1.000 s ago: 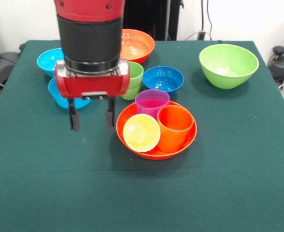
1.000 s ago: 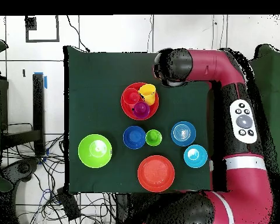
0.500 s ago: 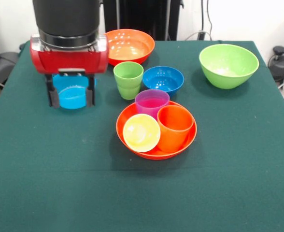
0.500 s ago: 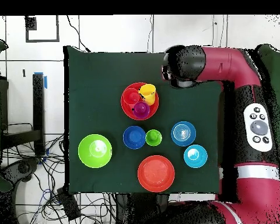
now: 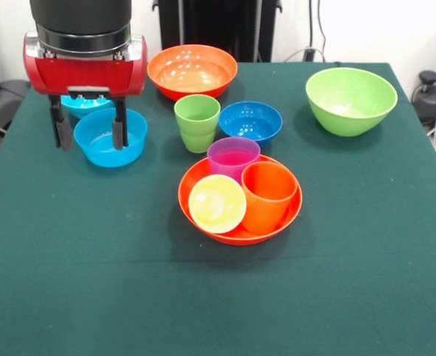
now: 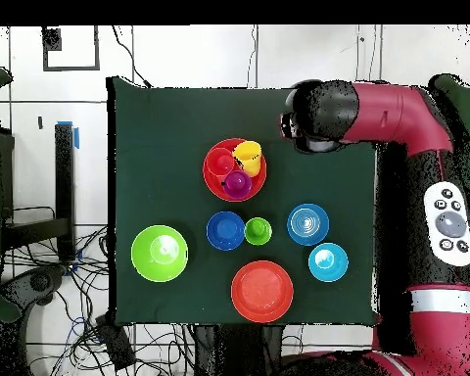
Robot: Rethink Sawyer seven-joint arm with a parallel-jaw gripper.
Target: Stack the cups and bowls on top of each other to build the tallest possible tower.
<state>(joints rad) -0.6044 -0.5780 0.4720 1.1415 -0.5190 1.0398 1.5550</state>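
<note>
Gripper (image 5: 88, 132) jaws apart, hidden overhead

Glossy plastic bowls (image 5: 350, 100) and cups (image 5: 197, 122), matt green cloth table cover (image 5: 351, 282) — smooth

Orange bowl (image 5: 239, 199) holds purple, orange, tilted yellow cups (image 5: 217, 204); green cup (image 5: 197, 122) apparently upright beside.

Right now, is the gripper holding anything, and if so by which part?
Nothing is held. The gripper hangs open, its two fingers spread and empty, in front of the nearer light blue bowl in the front view.
</note>
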